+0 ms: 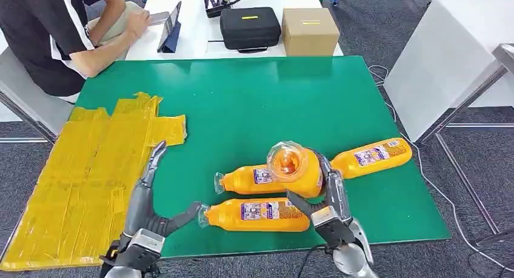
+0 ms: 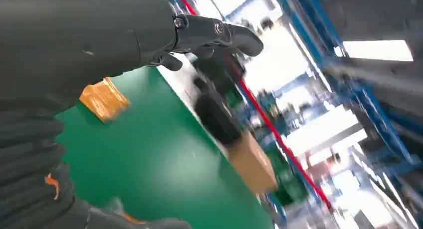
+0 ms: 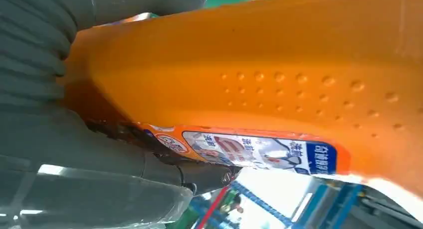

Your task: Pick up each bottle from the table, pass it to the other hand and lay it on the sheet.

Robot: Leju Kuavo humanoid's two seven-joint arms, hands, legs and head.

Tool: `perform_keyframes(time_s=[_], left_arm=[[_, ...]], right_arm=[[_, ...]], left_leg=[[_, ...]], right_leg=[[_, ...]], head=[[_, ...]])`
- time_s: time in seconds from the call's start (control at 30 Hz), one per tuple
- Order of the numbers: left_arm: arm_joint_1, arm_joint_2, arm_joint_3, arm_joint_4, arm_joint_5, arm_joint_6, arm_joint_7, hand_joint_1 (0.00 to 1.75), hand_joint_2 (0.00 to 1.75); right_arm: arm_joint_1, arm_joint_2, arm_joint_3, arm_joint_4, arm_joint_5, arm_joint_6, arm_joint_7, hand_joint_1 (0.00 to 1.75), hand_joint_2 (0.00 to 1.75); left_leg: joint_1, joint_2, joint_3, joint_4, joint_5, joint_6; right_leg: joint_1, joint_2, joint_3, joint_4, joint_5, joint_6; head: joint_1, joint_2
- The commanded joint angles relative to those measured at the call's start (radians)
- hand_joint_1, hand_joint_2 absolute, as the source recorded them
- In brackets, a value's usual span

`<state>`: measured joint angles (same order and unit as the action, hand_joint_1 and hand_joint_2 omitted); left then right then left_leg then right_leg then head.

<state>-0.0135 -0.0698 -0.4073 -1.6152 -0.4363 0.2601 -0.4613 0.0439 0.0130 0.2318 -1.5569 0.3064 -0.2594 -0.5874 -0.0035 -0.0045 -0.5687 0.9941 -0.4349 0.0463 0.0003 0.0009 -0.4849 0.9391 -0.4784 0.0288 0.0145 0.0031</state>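
1. The right robot hand [image 1: 324, 199] grips an orange bottle [image 1: 297, 166], lifted off the green bench [image 1: 273, 102] with its clear cap pointing up toward the head camera.
2. The left robot hand [image 1: 148, 208] is empty with fingers spread, at about 8 o'clock on the bench, beside the yellow sheet [image 1: 85, 175].
3. Three more orange bottles lie on the bench: one at 6 o'clock [image 1: 254, 215], one just behind it [image 1: 248, 180], one at 4 o'clock [image 1: 373, 155].
4. At 12 o'clock, a white table carries a black case [image 1: 250, 27] and a cardboard box [image 1: 310, 31]; a person [image 1: 54, 29] sits at 10 o'clock.
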Motion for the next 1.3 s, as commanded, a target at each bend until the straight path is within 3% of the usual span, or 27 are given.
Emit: perform_keyframes(time_s=[0.03, 0.2, 0.97, 1.3], left_arm=[[-0.161, -0.01, -0.191, 0.156, 0.247, -0.233, 0.064, 0.0, 1.75], [-0.201, -0.043, -0.234, 0.183, 0.321, -0.293, 0.118, 0.0, 1.75], [-0.211, -0.067, -0.226, 0.157, 0.332, -0.248, 0.159, 0.0, 1.75], [-0.251, -0.078, -0.192, 0.193, 0.368, -0.204, 0.175, 0.0, 1.75]], right_arm=[[-0.196, 0.043, 0.182, 0.222, -0.075, 0.015, -0.052, 1.75, 1.75], [-0.253, 0.109, 0.205, 0.253, -0.075, -0.001, -0.046, 1.75, 1.75], [-0.303, 0.158, 0.302, 0.399, 0.001, -0.007, 0.012, 1.75, 1.75], [-0.339, 0.2, 0.362, 0.554, 0.032, -0.021, 0.035, 1.75, 1.75]], left_leg=[[0.0, 0.002, 0.001, -0.001, 0.001, -0.002], [0.0, 0.002, 0.001, 0.0, 0.001, -0.003], [0.0, 0.001, 0.001, 0.0, 0.001, -0.003], [0.001, 0.0, 0.001, -0.001, 0.001, -0.004]], right_leg=[[0.0, 0.002, 0.001, -0.001, 0.001, 0.0], [0.0, 0.001, 0.0, 0.001, 0.001, 0.0], [0.0, 0.0, 0.0, 0.0, 0.0, 0.0], [0.0, -0.001, 0.0, 0.0, 0.0, 0.0]], head=[[0.0, 0.0], [0.001, 0.0], [0.0, 0.0], [0.0, 0.0]])
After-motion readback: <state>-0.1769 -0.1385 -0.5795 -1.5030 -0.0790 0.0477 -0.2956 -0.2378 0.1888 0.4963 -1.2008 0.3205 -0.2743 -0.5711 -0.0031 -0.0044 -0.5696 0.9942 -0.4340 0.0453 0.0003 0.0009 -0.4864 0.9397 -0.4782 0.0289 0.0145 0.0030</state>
